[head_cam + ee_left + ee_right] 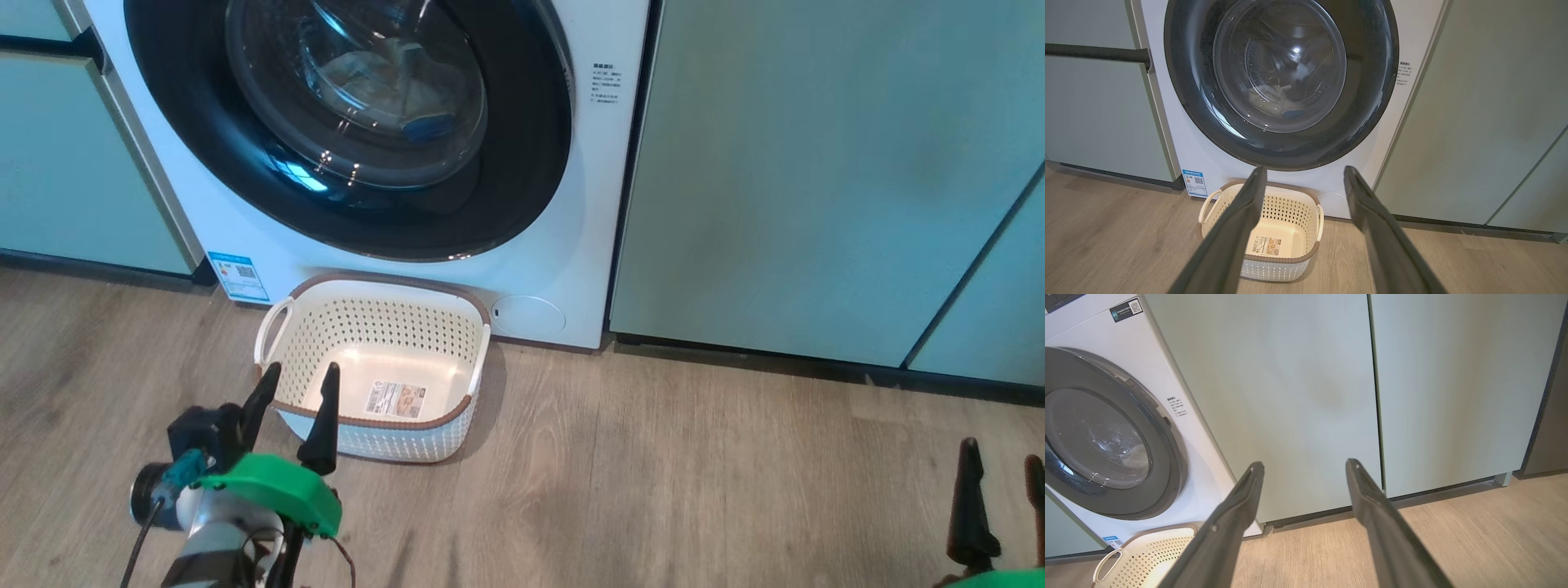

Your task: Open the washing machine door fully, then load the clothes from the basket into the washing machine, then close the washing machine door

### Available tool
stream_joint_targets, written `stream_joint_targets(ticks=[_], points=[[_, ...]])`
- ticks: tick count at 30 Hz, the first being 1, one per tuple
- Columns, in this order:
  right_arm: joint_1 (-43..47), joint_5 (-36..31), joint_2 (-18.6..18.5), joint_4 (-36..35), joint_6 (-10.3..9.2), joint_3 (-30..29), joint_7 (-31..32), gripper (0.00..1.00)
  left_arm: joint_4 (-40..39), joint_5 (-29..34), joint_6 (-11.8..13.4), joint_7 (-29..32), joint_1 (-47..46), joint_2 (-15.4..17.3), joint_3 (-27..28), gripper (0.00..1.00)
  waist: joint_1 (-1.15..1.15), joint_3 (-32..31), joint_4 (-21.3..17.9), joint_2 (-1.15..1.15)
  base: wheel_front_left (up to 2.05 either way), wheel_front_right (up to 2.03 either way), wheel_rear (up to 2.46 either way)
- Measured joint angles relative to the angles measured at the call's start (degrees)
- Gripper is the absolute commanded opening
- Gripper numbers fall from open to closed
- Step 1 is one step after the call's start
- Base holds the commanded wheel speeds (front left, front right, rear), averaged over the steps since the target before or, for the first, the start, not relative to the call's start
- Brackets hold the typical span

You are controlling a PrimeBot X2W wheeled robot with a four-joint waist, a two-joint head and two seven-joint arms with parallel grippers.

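clothes inside washing machine (behind its door), label in basket, 4 fingers wide apart

Quick headcount for you: one washing machine, one washing machine door on it, and one basket on the floor in front. That basket's got two white handles and one label inside. For clothes behind the glass, you get one pale bundle plus one blue piece; I can't split the bundle any finer. On the machine's front: one blue sticker at the lower left corner, one round flap at the lower right, one block of small print. Two grippers, left gripper and right gripper, two dark fingers each. Right of the machine, two pale green cabinet doors
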Motion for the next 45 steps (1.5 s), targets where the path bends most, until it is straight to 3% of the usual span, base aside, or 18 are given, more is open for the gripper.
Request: stream_joint_targets(ticks=[41,42,45], points=[[0.0,1.5,0.0,1.7,0.0,2.7,0.0,1.0,-0.9,-2.2,0.0,0.0,0.0,0.3,-2.0,1.0,0.0,0.8,0.4,0.0,0.0,0.0,0.0],[0.0,1.5,0.0,1.7,0.0,2.7,0.0,0.0,-1.1,-2.5,0.0,0.0,0.0,0.3,-2.4,0.0,0.0,0.8,0.4,0.0,0.0,0.0,0.0],[0.1,1.5,0.0,3.7,0.0,3.0,0.1,0.0,0.5,-2.6,0.0,0.0,0.6,-0.2,-3.2,0.0,0.0,0.9,0.4,0.0,0.0,0.0,0.0]])
